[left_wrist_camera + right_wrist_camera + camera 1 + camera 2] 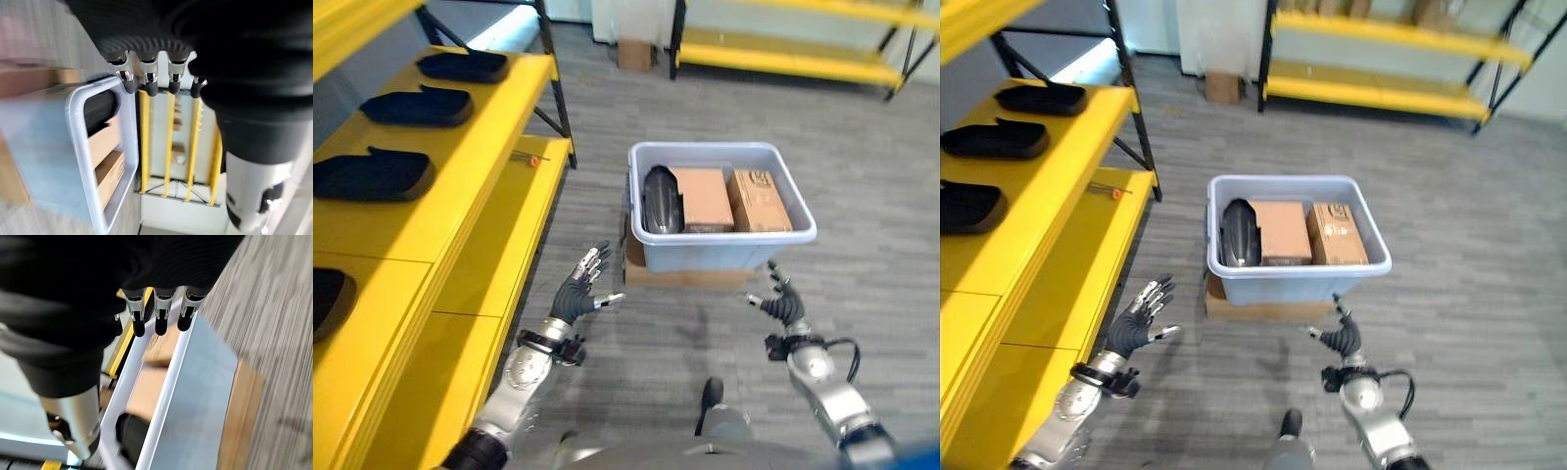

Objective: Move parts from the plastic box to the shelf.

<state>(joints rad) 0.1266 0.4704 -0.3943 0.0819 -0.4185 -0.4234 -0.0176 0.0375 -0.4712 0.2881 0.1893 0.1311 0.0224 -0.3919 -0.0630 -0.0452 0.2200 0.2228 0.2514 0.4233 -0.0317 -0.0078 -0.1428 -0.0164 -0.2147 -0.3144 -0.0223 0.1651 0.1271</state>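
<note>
Facing the pale grey plastic box (720, 211) on a cardboard carton, both robot hands are hanging empty short of its near wall.

The left robot hand (579, 289) and right robot hand (781, 302) are holding their fingers spread, flanking the box; the long black moulded part (661, 199) is lying lengthwise away from the robot at the box's left end, nearer the left robot hand, beside two brown cardboard cartons (732, 199), with the yellow metal shelf (460, 186) standing to the left.

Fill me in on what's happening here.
The robot faces a plastic box on a cardboard carton holding one black part and two cardboard boxes. The left hand and right hand are both open and empty, short of the box. Other black parts already lie on the yellow shelf.
</note>
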